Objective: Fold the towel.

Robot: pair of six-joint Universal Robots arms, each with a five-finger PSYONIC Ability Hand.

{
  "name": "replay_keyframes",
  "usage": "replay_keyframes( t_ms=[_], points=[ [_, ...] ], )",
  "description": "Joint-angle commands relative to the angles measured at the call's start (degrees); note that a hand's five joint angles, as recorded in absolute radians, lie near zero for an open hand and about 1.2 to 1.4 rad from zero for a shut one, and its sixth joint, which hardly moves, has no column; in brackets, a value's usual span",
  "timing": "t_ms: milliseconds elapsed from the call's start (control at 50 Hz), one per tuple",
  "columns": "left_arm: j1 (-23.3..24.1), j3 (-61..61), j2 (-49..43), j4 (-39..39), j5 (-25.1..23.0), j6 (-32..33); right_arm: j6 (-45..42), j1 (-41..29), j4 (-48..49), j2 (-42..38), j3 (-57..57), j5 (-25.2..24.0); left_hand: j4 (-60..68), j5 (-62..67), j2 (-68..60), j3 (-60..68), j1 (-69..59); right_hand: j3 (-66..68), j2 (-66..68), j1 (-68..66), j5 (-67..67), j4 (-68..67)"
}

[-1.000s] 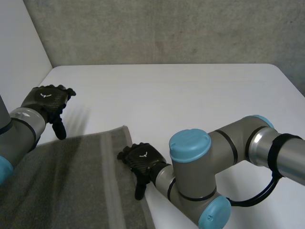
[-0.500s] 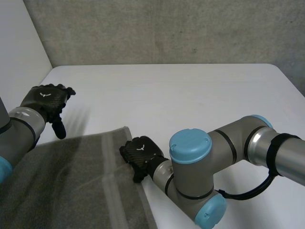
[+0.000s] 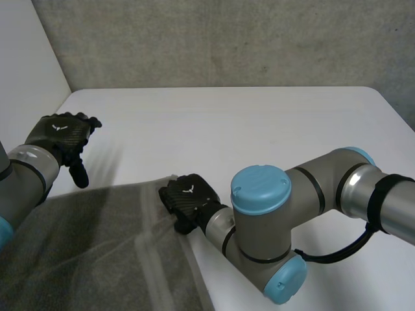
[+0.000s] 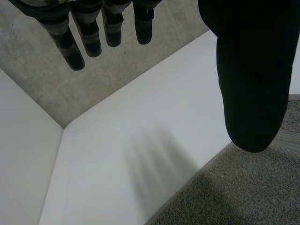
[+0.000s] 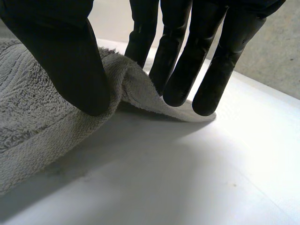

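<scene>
The right hand (image 3: 187,199) has shifted along the towel (image 3: 91,246) in the last second. Before, its fingers pointed down onto the side edge; now they sit at the far corner nearest them. In the right wrist view the thumb (image 5: 70,61) presses one side of a raised ridge of cloth and the fingers (image 5: 178,70) press the other. The corner is therefore being gathered up but still rests on the table (image 3: 259,129), with the rest of the towel trailing away behind the thumb. The left hand (image 3: 59,135) has hardly moved. Its fingers hang straight and slightly spread, thumb apart, holding nothing, and the towel's far edge lies just below the thumb tip. The fold can probably begin once the grasp on one corner is secure and the left hand takes the other far corner.
</scene>
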State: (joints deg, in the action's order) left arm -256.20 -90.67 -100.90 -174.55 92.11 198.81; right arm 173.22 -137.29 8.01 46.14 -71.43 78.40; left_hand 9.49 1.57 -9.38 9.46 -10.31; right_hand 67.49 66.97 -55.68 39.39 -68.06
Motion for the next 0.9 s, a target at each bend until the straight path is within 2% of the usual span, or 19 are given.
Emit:
replay_keyframes(
  t_ms=[20,160,260,300,420,480,540,580,680,800,900],
  points=[
    [0.0,-0.12,0.17,0.0,0.0,0.0,0.36,0.0,-0.02,-1.04,-0.2,-0.26,0.51,-1.57,-0.62,0.54,0.31,12.51,13.03,-24.32,30.61,-11.94],
    [0.0,-0.47,0.26,0.0,0.0,0.0,-0.17,0.26,-0.1,-1.4,0.07,0.53,0.51,-1.57,-0.62,0.54,0.31,12.51,13.03,-24.32,30.61,-11.94],
    [0.0,-1.0,0.96,0.0,-0.09,0.0,-1.13,2.9,-0.72,4.75,-1.52,1.14,0.51,-1.57,-0.62,0.54,0.31,12.51,13.03,-24.32,30.61,-11.94],
    [0.0,-1.08,1.4,0.0,-0.7,-0.26,-4.11,6.83,-0.98,9.56,-4.31,2.1,0.51,-1.57,-0.62,0.54,0.31,12.51,13.03,-24.32,30.61,-11.94],
    [0.0,-1.0,2.28,0.0,-3.51,-1.84,-12.89,13.43,-0.98,14.94,-7.75,2.81,0.51,-1.57,-0.62,0.54,0.31,12.51,13.03,-24.32,30.61,-11.94],
    [0.0,-1.0,2.37,0.0,-3.69,-2.28,-14.23,14.59,-0.98,15.21,-8.02,3.43,0.51,-1.57,-0.62,0.54,0.31,12.51,13.03,-24.32,30.61,-11.94],
    [0.0,-1.08,2.55,0.0,-3.69,-3.08,-15.46,16.79,-0.19,15.3,-7.76,6.24,0.51,-1.57,-0.62,0.54,0.31,12.51,13.03,-24.32,30.61,-11.94],
    [0.09,-1.26,2.55,0.09,-3.78,-3.25,-17.03,20.19,0.86,14.77,-6.53,10.52,0.51,-1.57,-0.62,0.54,0.31,12.51,13.03,-24.32,30.61,-11.94],
    [0.09,-1.87,2.46,0.0,-3.87,-3.25,-22.03,26.17,2.0,13.63,-4.77,14.23,0.51,-1.57,-0.62,0.54,0.31,12.51,13.03,-24.32,30.61,-11.94],
    [0.09,-2.49,2.28,0.0,-4.22,-3.34,-27.41,29.88,3.5,13.1,-4.15,14.85,0.51,-1.57,-0.62,0.54,0.31,12.51,13.03,-24.32,30.61,-11.94],
    [0.09,-2.67,2.02,0.0,-5.36,-3.34,-29.7,35.76,8.59,11.0,-1.35,15.38,0.51,-1.57,-0.62,0.54,0.31,12.51,13.03,-24.32,30.61,-11.94]
  ],
)
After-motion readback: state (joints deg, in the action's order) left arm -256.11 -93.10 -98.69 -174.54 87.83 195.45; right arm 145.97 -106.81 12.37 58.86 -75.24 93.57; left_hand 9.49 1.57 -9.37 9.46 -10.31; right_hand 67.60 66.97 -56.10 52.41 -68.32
